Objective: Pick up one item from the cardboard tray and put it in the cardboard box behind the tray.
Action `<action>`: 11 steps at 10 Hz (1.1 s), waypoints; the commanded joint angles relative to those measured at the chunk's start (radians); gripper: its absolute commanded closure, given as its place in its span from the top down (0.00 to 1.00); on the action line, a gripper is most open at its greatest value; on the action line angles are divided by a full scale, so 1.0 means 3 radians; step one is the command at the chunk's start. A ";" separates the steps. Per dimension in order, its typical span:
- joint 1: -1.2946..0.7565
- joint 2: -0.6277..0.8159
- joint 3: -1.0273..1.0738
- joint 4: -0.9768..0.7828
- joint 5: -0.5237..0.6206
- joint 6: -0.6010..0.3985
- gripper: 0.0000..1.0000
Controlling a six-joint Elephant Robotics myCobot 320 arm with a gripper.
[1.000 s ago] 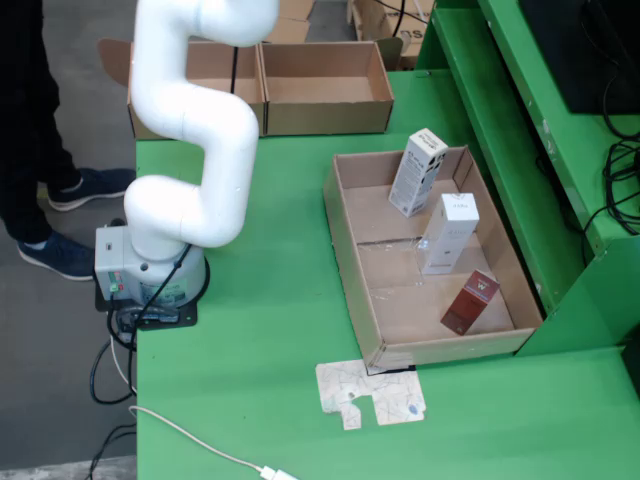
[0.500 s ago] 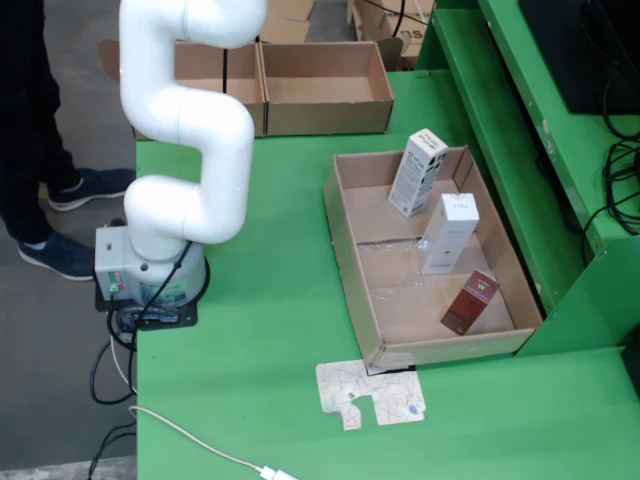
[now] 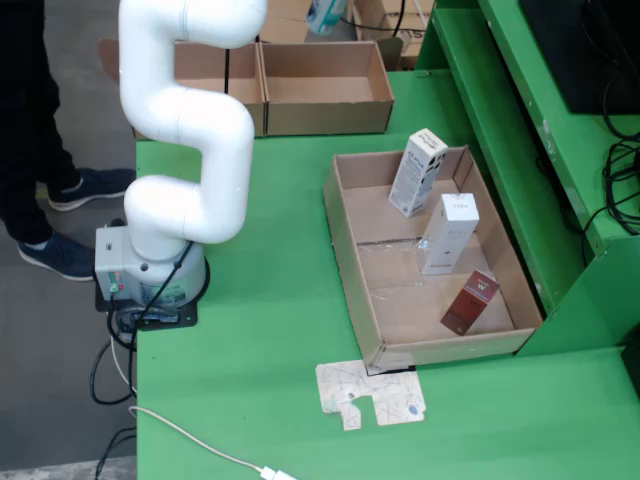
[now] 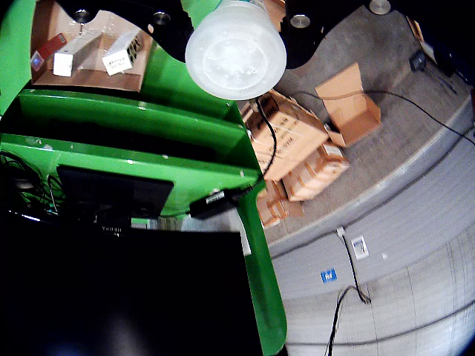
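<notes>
In the fixed view, the near tray (image 3: 345, 250) is still holding three cartons (image 3: 448, 232). Beyond it the open box (image 3: 325, 118) is waiting. At the far top edge a pale bottle (image 3: 325, 14) is just coming into view, so the carry is likely nearing the box. The gripper (image 4: 234, 33) is pinching the bottle, which is looking round, frosted and translucent.

This looks like a workshop or warehouse test bay. A white arm (image 3: 190, 120) is bolted at the edge of a green-painted bench (image 3: 260, 330) with green steel framing (image 3: 520, 130), and cables (image 3: 150, 420) trail off it. The floor (image 3: 60, 350) is bare grey concrete. In the wrist view, cardboard cartons (image 4: 304, 148) lie heaped on that floor beside a plain grey wall (image 4: 401, 245), and a dark monitor (image 4: 111, 193) sits on the green frame.
</notes>
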 commanded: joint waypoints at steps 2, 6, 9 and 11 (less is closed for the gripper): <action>0.0021 0.0085 0.0061 -0.0713 -0.0031 0.0015 0.00; 0.0098 0.0120 0.0061 -0.0813 -0.0027 0.0085 0.00; 0.0414 0.0259 0.0061 -0.1059 -0.0138 0.0352 0.00; 0.0562 0.0250 0.0061 -0.1101 -0.0227 0.0477 0.00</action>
